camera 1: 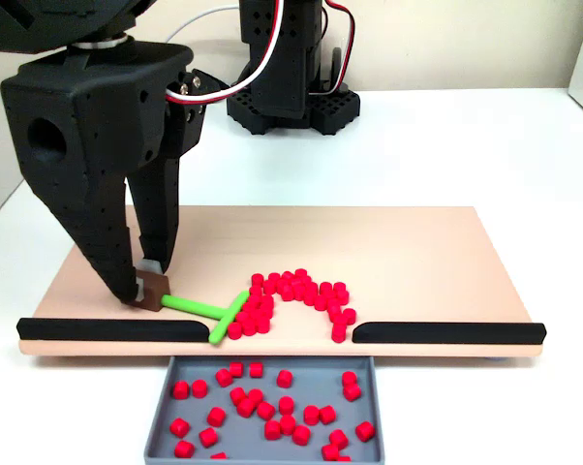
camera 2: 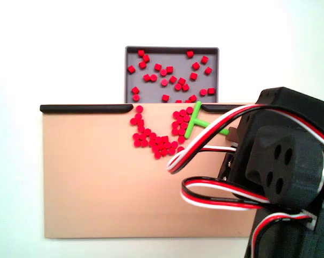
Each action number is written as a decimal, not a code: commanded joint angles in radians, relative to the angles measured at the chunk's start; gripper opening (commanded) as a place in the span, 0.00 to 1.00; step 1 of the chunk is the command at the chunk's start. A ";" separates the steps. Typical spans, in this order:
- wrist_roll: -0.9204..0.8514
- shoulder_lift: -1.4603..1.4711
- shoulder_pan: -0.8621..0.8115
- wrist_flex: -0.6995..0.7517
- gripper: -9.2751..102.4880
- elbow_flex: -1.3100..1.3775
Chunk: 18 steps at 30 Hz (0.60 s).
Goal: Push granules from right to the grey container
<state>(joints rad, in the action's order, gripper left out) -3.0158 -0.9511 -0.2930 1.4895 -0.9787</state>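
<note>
Nearest, the shallow grey tray sits below the tan board's gap (so pellets drop in). Small red cylinder granules arc beside the green T-shaped pusher, the brown block at its stem's end clamped by the black end effector.

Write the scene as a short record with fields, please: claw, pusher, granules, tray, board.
claw: the claw is shut on a brown block at the end of the pusher's stem
pusher: green T-shaped pusher lies on the board, its crossbar against the granules
granules: one curved cluster of red granules lies on the board near the gap; many more are already in the tray
tray: grey tray sits below the gap between the two black strips
board: tan board on a white table
</note>
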 commanded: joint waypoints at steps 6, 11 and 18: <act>0.023 -0.012 0.009 0.006 0.08 0.031; 0.031 -0.012 0.014 0.006 0.08 0.031; 0.048 -0.012 0.025 0.006 0.08 0.031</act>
<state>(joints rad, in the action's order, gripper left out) -2.9744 -0.9511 -0.2823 1.4895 -0.9787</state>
